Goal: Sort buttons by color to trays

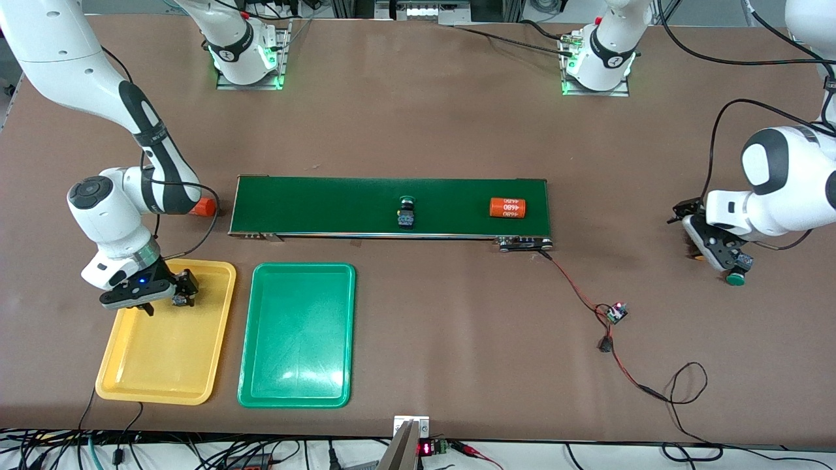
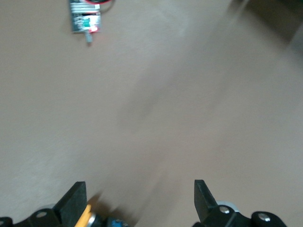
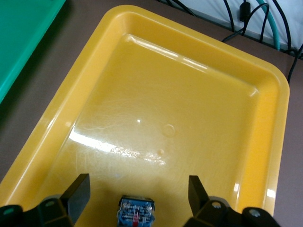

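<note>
The right gripper (image 1: 175, 295) hovered over the yellow tray (image 1: 163, 378), fingers apart, a button (image 3: 136, 211) directly beneath; the left gripper (image 1: 728, 264) moved, fingers apart.

Trays are plain solid colours: yellow tray (image 1: 196, 365) and green tray (image 1: 297, 339), both glossy. The belt (image 1: 326, 205) is dark green, and the cylinder (image 1: 507, 207) on it is orange with white print. The table (image 1: 424, 130) is a flat brown.
</note>
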`<action>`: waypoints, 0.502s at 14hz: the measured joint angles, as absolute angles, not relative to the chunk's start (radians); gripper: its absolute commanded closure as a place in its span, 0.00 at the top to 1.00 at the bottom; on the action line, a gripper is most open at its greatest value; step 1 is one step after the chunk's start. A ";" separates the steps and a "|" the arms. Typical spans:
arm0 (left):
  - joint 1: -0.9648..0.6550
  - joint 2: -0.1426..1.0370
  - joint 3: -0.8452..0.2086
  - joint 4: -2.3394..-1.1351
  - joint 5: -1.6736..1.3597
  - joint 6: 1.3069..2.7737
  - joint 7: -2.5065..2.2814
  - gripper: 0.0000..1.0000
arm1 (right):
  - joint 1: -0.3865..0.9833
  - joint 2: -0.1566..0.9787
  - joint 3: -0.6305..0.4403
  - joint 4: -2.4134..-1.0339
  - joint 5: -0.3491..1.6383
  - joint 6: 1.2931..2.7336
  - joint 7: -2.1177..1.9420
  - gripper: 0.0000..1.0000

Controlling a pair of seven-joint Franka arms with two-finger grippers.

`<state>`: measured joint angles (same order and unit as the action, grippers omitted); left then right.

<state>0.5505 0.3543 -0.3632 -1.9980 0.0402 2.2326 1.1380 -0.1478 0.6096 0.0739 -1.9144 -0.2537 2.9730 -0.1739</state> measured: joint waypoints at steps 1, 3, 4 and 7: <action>0.550 0.354 -0.354 -1.997 0.041 2.264 1.180 1.00 | -0.144 0.590 0.078 -1.914 -0.254 2.904 -0.128 0.92; 0.550 0.354 -0.331 -1.995 0.041 2.335 1.309 1.00 | -0.121 0.519 0.095 -1.911 -0.254 2.712 -0.022 0.92; 0.550 0.353 -0.321 -1.995 0.041 2.348 1.339 1.00 | -0.099 0.473 0.105 -1.910 -0.254 2.618 0.038 0.92; 0.549 0.354 -0.312 -1.995 0.041 2.303 1.265 1.00 | -0.038 0.354 0.144 -1.911 -0.253 2.413 0.187 0.92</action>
<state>0.5491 0.3541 -0.3121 -1.9953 0.0414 2.3035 1.2653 -0.0384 0.3535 0.1438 -1.9111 -0.2533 2.4132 0.1868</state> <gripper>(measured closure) 0.000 0.079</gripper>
